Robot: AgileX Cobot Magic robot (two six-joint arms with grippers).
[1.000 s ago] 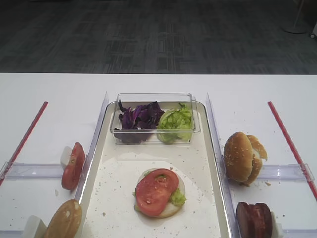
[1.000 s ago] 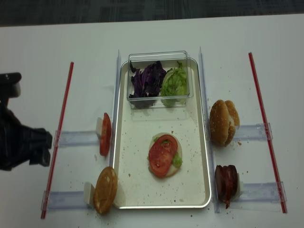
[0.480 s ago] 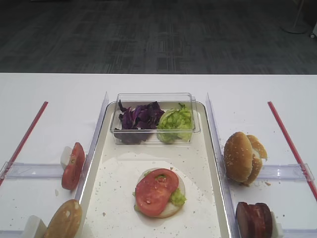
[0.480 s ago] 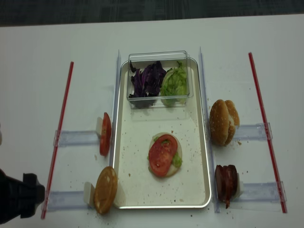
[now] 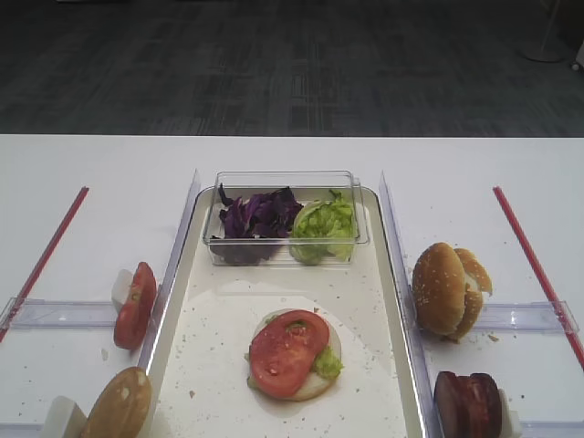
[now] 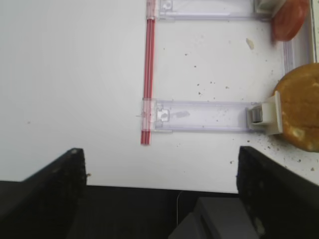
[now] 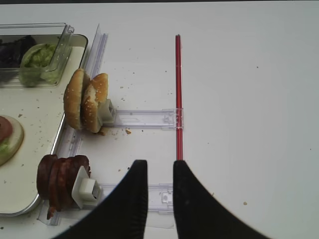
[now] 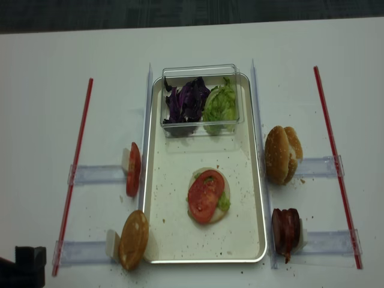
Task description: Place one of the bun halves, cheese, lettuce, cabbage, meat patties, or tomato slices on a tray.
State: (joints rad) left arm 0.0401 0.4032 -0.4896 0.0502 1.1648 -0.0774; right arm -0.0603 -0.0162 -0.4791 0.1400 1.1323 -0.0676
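A: Where is the food right now?

B: On the tray [image 8: 157, 240], a bun half [image 8: 211, 211] lies cut face up with lettuce [image 8: 224, 203] and a tomato slice [image 8: 205, 195] on it. A clear tub [image 8: 200, 72] at the tray's far end holds purple cabbage [image 8: 186, 100] beside more green leaves.

A: And off the tray?

B: Standing on edge on the surface [image 8: 48, 120]: a tomato slice [image 8: 132, 170] and a bun half [image 8: 133, 239] to the left, two bun halves [image 8: 281, 154] and the meat patties [image 8: 285, 231] to the right.

A: The end effectors?

B: The left end effector [image 6: 164, 189] has its fingers [image 6: 50, 194] spread wide, holding nothing. The right end effector [image 7: 158, 189] is closed and empty, high above the surface.
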